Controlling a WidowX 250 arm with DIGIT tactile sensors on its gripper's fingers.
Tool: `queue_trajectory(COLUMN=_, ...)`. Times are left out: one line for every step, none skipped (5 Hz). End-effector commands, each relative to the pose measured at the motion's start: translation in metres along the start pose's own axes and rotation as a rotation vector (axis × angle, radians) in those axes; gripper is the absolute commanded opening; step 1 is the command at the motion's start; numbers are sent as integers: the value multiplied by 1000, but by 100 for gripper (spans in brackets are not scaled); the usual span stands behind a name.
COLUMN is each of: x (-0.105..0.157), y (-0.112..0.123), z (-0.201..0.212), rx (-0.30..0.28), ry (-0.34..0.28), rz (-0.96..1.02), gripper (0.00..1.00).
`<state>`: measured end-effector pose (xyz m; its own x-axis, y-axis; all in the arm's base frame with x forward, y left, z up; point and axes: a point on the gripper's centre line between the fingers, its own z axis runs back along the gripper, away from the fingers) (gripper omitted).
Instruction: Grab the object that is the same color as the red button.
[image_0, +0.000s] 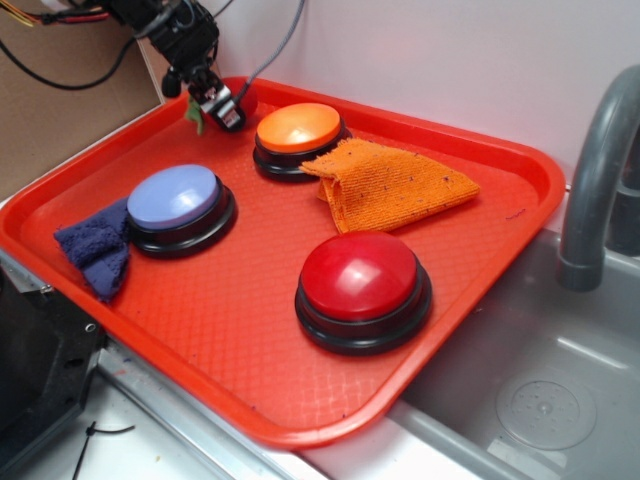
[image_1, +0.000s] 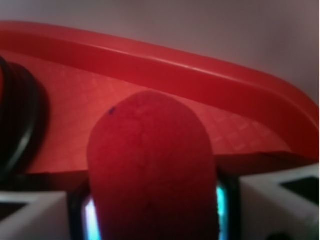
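The object, a small red fuzzy strawberry-shaped toy (image_1: 152, 170), fills the middle of the wrist view, squeezed between the two white jaws. In the exterior view my gripper (image_0: 218, 104) hangs over the tray's far left corner, shut on this toy; its green leafy top (image_0: 195, 114) sticks out to the left and a bit of its red body (image_0: 247, 100) shows on the right. The red button (image_0: 361, 280), a glossy dome on a black base, stands on the tray's near right part, well away from my gripper.
Everything rests on a red tray (image_0: 200, 330). An orange-domed button (image_0: 298, 130) stands just right of the gripper, with an orange cloth (image_0: 395, 185) beside it. A lavender-blue button (image_0: 175, 200) and dark blue cloth (image_0: 97, 250) lie left. A sink (image_0: 540, 400) and grey faucet (image_0: 590, 180) are on the right.
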<state>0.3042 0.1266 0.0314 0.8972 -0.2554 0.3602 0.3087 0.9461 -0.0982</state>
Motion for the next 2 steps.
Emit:
queue_trajectory(x=43, y=-61, z=65, rx=140, ry=180, rz=273, gripper=0)
queue_trajectory(x=51, y=-97, z=91, rx=135, ry=273, rz=434, gripper=0)
